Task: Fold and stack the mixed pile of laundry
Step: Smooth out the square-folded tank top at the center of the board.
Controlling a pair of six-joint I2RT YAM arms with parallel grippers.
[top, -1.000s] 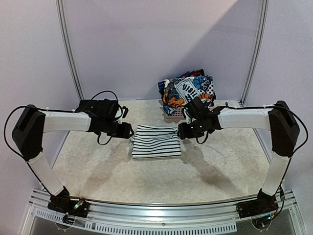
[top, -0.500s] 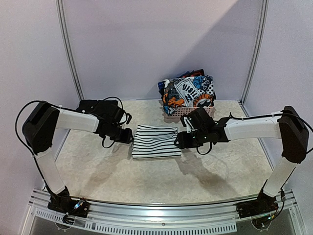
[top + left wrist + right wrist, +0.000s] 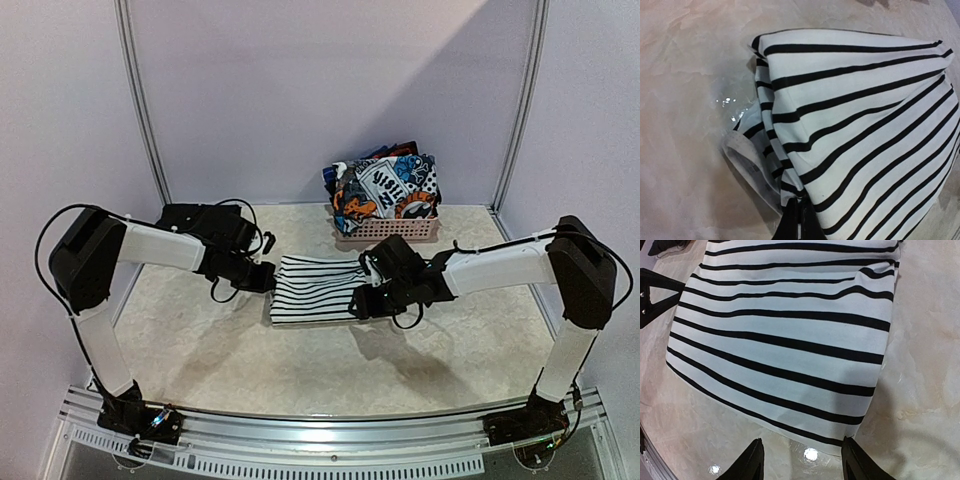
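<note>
As the two arms reach in from the near rail, one white striped garment (image 3: 315,290) lies folded into a rough rectangle at the middle of the pale worktop (image 3: 300,380), a tool at either side. At the garment's 9 o'clock edge the left tool (image 3: 799,222) is pinched shut on the cloth, its fingers meeting on a fold at the hem, which rises in a small tent toward them. At about 4 o'clock the right tool (image 3: 802,460) hangs over the garment's edge with its fingers parted to a middling width, gripping nothing; the stripes run flat beneath it. Farther back, at 12 to 1 o'clock from the garment, the rest of the laundry pile (image 3: 385,185) is heaped in a pink basket (image 3: 395,232) near the rear wall, a bright blue-and-orange print on top with darker pieces around it. The job looks to be at an early stage: one piece is partly folded, a stack has been started with a black piece at the back left, and everything in the basket has yet to be taken out, folded and piled.
</note>
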